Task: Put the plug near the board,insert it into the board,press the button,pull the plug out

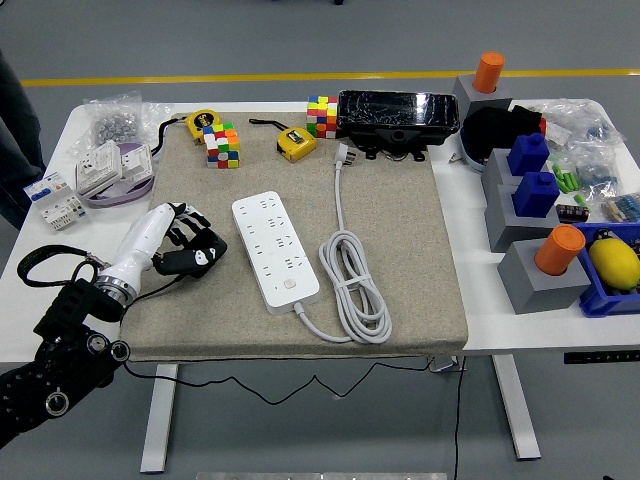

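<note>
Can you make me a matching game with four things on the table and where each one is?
Things:
1. plug
2. power strip
3. left hand
4. lemon

Places:
A. in the blue bin at the right edge
B. middle of the beige mat, lying flat
C. on the mat, left of the power strip
D. far side of the mat, by the black box

Pairs: 1-D, 2-B, 3-C, 4-A

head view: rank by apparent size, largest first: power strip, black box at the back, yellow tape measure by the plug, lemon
1. Power strip and black box: close, not ranking them.
2. Lemon.
3. Yellow tape measure, though it lies farther from the camera, so unsure.
</note>
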You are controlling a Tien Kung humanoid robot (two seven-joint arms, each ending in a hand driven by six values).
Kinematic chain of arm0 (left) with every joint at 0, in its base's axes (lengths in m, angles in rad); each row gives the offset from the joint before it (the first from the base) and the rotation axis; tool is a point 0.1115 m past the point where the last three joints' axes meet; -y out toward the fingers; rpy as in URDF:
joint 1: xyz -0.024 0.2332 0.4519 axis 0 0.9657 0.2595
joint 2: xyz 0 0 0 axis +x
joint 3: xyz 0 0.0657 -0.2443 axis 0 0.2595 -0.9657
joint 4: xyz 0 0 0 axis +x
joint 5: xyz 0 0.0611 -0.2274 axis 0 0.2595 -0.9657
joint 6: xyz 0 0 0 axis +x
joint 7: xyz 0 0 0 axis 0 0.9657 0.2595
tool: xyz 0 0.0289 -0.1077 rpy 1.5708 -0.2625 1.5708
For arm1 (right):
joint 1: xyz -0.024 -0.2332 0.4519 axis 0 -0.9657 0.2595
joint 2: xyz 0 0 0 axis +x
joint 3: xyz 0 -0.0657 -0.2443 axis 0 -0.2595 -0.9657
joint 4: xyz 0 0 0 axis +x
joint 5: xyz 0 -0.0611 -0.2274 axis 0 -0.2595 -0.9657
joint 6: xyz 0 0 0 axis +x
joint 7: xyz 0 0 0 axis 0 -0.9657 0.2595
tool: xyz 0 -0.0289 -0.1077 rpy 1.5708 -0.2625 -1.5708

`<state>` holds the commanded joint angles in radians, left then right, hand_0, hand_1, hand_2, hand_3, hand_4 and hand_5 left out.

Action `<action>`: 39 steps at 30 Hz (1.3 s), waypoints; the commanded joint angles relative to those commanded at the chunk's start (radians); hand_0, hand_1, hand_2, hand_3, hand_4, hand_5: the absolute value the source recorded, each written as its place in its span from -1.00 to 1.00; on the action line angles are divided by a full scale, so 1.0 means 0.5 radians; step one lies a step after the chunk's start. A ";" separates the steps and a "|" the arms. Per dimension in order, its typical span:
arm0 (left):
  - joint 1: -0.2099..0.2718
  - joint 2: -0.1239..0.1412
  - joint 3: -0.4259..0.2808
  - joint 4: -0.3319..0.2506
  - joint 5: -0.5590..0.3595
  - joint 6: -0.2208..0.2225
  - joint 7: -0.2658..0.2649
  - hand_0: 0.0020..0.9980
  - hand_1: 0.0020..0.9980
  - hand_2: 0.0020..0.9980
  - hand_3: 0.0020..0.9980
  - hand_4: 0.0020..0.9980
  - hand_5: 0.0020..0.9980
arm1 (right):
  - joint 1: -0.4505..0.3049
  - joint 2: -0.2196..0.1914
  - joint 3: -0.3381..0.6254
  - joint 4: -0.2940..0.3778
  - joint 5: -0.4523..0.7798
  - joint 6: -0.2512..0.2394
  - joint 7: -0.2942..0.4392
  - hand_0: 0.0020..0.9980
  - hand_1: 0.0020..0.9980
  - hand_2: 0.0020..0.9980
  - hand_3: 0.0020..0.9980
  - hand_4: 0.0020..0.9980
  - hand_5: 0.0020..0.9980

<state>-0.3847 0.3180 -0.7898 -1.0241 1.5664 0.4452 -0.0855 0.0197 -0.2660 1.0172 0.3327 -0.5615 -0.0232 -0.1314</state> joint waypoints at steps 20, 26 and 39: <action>0.029 0.013 -0.029 -0.055 0.099 -0.038 0.001 0.03 0.22 0.14 0.23 1.00 -0.39 | -0.007 0.004 0.012 0.001 -0.004 0.001 -0.001 0.16 0.34 0.37 0.23 0.96 0.04; 0.055 0.023 -0.042 -0.055 0.103 -0.031 0.009 0.03 0.22 0.15 0.26 1.00 -0.34 | -0.006 0.004 0.011 0.003 -0.006 0.001 0.000 0.16 0.35 0.37 0.23 0.96 0.04; 0.057 0.023 -0.015 0.003 0.077 -0.010 0.096 -0.12 -0.06 -0.04 0.08 0.80 -0.63 | -0.005 0.003 0.010 0.006 -0.006 0.001 0.001 0.16 0.34 0.37 0.23 0.96 0.03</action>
<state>-0.3563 0.3295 -0.7973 -1.0225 1.6047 0.4402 -0.0374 0.0173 -0.2646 1.0224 0.3357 -0.5643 -0.0226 -0.1308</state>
